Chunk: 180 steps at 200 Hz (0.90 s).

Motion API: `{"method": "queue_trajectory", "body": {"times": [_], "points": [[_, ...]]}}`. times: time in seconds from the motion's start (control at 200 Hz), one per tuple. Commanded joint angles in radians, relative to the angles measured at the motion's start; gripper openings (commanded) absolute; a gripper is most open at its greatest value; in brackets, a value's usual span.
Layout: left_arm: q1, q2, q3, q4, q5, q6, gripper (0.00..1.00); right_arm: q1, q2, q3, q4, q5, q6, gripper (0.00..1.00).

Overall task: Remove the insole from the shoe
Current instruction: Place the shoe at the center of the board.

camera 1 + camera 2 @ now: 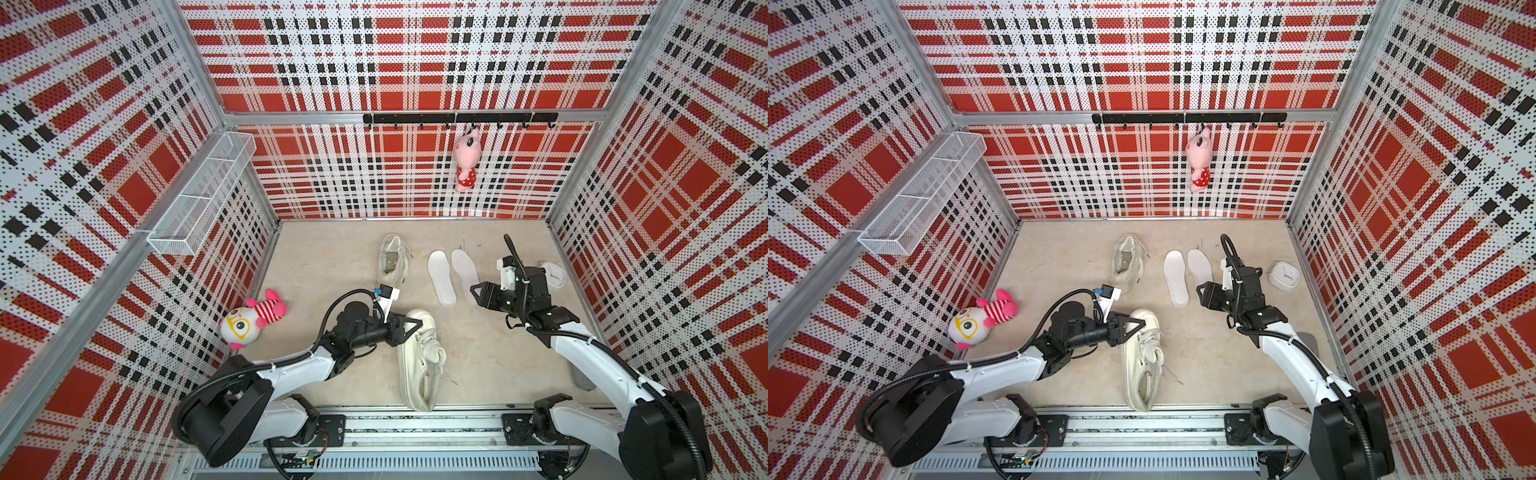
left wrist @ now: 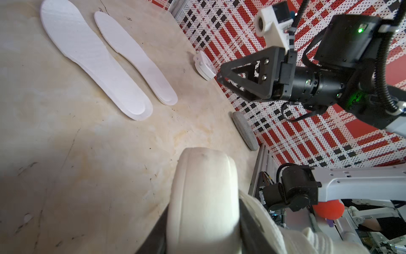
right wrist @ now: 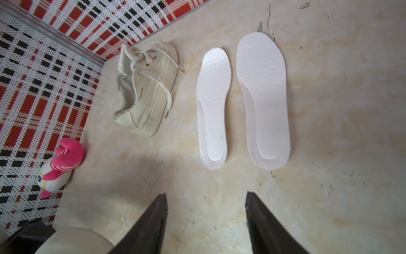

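Clamping the toe of the near shoe (image 1: 419, 365), the left gripper (image 1: 415, 326) has a finger on each side of it, seen close up only in the left wrist view. That shoe is held up off the table with its heel toward the six o'clock edge, toe toward twelve. The right gripper (image 3: 205, 195) hangs released and empty over bare table, jaws wide in the right wrist view.

Both insoles lie flat at about one o'clock, side by side and apart: the insole toward nine o'clock (image 1: 441, 277) and the insole toward three o'clock (image 1: 465, 272). The far shoe (image 1: 392, 259) sits at twelve.

A grey pebble-like pad (image 2: 245, 130) is plain in the left wrist view, but the right arm covers most of it in both top views. What lies inside the near shoe cannot be made out. The far shoe's mouth shows grey lining. The three-compartment mesh basket (image 1: 199, 195), on the wall at ten o'clock, shows only wall pattern through it.
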Motion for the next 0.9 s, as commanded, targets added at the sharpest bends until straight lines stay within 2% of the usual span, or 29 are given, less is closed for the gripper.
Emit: {"method": "queue_trajectory", "body": {"times": [0.0, 0.155, 0.236, 0.396, 0.481, 0.566, 0.646, 0.762, 0.832, 0.897], "points": [[-0.005, 0.086, 0.050, 0.210, 0.021, -0.061, 0.20, -0.006, -0.022, -0.021, -0.009, -0.007, -0.003, 0.61], [0.021, 0.240, 0.084, 0.296, 0.012, -0.076, 0.21, -0.006, -0.026, -0.030, -0.011, -0.039, -0.009, 0.61], [0.038, 0.291, 0.104, 0.296, -0.005, -0.064, 0.21, -0.006, -0.039, -0.038, -0.008, -0.095, -0.021, 0.62], [0.069, 0.349, 0.147, 0.240, -0.032, -0.041, 0.40, -0.006, -0.075, -0.060, -0.063, -0.122, -0.046, 0.64], [0.069, 0.314, 0.184, 0.082, -0.100, 0.041, 0.54, -0.005, -0.103, -0.073, -0.100, -0.100, -0.057, 0.65], [0.062, 0.244, 0.242, -0.138, -0.225, 0.161, 0.71, -0.005, -0.127, -0.088, -0.115, -0.095, -0.057, 0.66], [0.075, 0.182, 0.283, -0.289, -0.315, 0.236, 0.82, -0.005, -0.139, -0.093, -0.124, -0.087, -0.057, 0.67], [0.106, 0.119, 0.349, -0.512, -0.405, 0.333, 0.84, -0.005, -0.145, -0.090, -0.135, -0.076, -0.063, 0.67], [0.063, 0.082, 0.387, -0.656, -0.509, 0.382, 0.84, -0.006, -0.146, -0.083, -0.146, -0.064, -0.066, 0.67], [0.009, 0.053, 0.391, -0.744, -0.556, 0.378, 0.84, -0.006, -0.149, -0.083, -0.143, -0.054, -0.066, 0.67]]}}
